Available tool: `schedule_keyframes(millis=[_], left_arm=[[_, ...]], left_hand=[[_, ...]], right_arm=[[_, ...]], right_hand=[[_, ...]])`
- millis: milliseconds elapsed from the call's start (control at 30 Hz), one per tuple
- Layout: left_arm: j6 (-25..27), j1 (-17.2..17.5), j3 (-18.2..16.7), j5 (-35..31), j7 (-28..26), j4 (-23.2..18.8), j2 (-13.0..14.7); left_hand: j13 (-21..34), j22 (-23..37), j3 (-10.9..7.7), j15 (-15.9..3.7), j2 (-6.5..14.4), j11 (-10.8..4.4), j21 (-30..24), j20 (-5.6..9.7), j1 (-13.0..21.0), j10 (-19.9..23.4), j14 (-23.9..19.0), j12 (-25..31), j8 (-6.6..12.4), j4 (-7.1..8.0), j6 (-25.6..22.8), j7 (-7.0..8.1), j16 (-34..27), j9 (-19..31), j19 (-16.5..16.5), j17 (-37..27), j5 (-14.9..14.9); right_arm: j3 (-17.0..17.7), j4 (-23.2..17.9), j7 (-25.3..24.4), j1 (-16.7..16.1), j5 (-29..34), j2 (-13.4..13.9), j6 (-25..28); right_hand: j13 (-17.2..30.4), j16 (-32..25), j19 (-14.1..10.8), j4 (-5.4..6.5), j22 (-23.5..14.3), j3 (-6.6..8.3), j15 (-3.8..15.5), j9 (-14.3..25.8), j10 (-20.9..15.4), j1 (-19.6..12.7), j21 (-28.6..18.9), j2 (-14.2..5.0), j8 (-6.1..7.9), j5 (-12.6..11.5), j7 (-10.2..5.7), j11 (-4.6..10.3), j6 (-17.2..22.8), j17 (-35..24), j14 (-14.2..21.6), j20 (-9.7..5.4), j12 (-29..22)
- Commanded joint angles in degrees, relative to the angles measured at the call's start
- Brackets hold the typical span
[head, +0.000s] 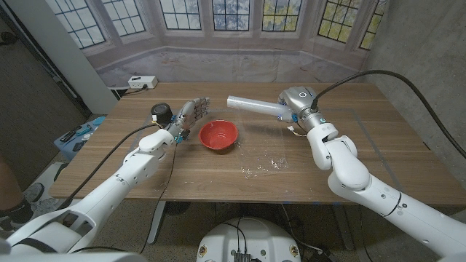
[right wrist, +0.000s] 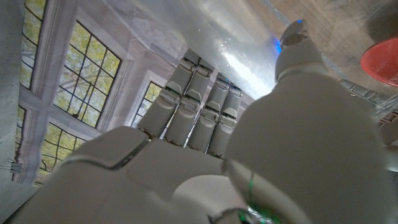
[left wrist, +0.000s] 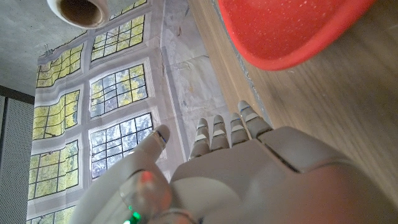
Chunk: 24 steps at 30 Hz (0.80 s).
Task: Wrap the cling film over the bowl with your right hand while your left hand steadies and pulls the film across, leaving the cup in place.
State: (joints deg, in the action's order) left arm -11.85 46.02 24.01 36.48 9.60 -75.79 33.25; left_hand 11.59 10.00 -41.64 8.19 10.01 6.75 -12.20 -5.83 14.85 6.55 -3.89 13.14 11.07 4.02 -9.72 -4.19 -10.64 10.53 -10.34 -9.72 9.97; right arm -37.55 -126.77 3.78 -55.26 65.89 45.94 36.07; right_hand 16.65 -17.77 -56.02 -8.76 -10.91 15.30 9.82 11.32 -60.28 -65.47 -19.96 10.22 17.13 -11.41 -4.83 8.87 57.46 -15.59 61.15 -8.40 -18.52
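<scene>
A red bowl [head: 218,135] stands on the wooden table [head: 378,145] near its middle; it also shows in the left wrist view [left wrist: 292,28] and the right wrist view [right wrist: 382,59]. My left hand [head: 191,115] stands just left of the bowl, fingers [left wrist: 214,134] apart and holding nothing. A black cup [head: 161,113] sits behind that hand. My right hand [head: 295,103] grips the cling film roll [head: 251,106] above the table, behind and to the right of the bowl. Clear film [head: 266,164] hangs from the roll, and its crinkled end lies on the table right of the bowl.
A white power strip [head: 142,82] lies on the back left corner of the table. A low blue stand [head: 79,138] with small items is off the table's left side. A person's shoe [head: 29,193] shows at the left edge.
</scene>
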Motion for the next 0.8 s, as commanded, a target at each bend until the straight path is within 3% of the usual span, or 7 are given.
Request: schedule_keyframes(millis=[33,467,800], left_arm=[[-0.41,1.30,-0.05,-0.55,-2.83,-2.52,-0.61],[0.71,4.75,-0.71,-0.92,-6.19,-8.00,1.02],[-0.04,7.93,-2.91,-0.51,-7.43,-11.08,3.66]], left_hand=[[0.13,0.11,-0.14,0.23,0.17,0.44,0.32,-0.36,0.71,-0.06,-0.04,-0.06,-0.12,-0.42,-0.48,-0.23,0.24,0.14,-0.31,-0.15,0.26],[0.14,0.11,-0.06,0.21,0.29,0.54,0.37,-0.39,0.96,0.04,-0.03,-0.07,-0.10,-0.69,-0.62,-0.41,0.21,0.15,-0.33,-0.17,0.31],[0.15,0.12,0.06,0.26,0.31,0.55,0.40,-0.36,1.07,-0.08,0.05,-0.14,-0.11,-0.82,-0.68,-0.50,0.21,0.15,-0.34,-0.20,0.32]], right_arm=[[3.61,-2.77,0.29,-2.11,0.45,0.17,-3.18],[5.93,-5.30,0.13,-4.76,-1.44,0.12,-6.45],[4.97,-6.22,0.59,-5.12,-0.54,-1.73,-8.00]], right_hand=[[0.34,0.21,0.42,0.00,-0.14,-0.51,4.14,0.11,-1.01,-9.69,-0.54,-9.55,0.10,-0.37,-4.81,1.39,5.12,-0.22,1.35,-3.31,0.34],[0.47,0.72,0.92,0.13,-0.10,-1.02,4.12,0.16,-0.42,-9.70,-0.45,-9.61,-0.44,-0.46,-4.66,1.25,4.58,-0.12,0.71,-3.29,0.91],[0.50,0.86,1.03,0.23,-0.10,-1.19,4.13,0.17,-0.34,-9.71,-0.46,-9.86,-0.59,-0.51,-4.80,1.18,4.60,-0.13,0.56,-3.26,1.12]])
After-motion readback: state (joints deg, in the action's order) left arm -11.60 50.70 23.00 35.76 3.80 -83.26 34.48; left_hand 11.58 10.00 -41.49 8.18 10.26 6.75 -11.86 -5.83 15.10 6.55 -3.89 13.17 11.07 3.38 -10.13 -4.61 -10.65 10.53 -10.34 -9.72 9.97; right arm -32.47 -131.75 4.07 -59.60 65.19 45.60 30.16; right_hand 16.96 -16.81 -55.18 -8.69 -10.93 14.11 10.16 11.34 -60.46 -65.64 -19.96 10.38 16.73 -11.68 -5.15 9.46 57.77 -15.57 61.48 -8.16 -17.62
